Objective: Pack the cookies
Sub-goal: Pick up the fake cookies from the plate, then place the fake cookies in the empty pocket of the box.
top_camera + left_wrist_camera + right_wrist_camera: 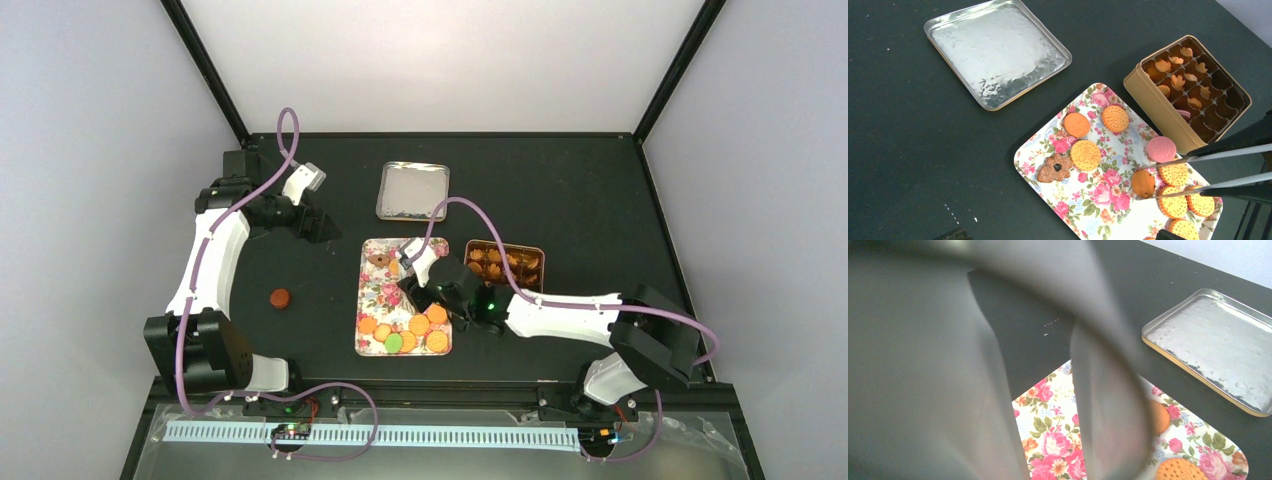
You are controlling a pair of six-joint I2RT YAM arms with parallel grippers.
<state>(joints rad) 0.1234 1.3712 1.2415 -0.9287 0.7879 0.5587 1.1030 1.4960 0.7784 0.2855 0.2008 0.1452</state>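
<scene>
Orange cookie (1144, 183) clamped in right pincer (1137, 184) at floral tray (1088, 210); left pincer (328, 232) spread apart.

One floral tray (1100, 200) carries at least eight round orange cookies (1085, 155), one pink cookie (1161, 149), one green cookie (394, 343) and one brown cookie (1055, 169). One silver lid (998, 55), and one compartment tin (1158, 107) with about nine leaf-shaped cookies (1177, 81).
</scene>
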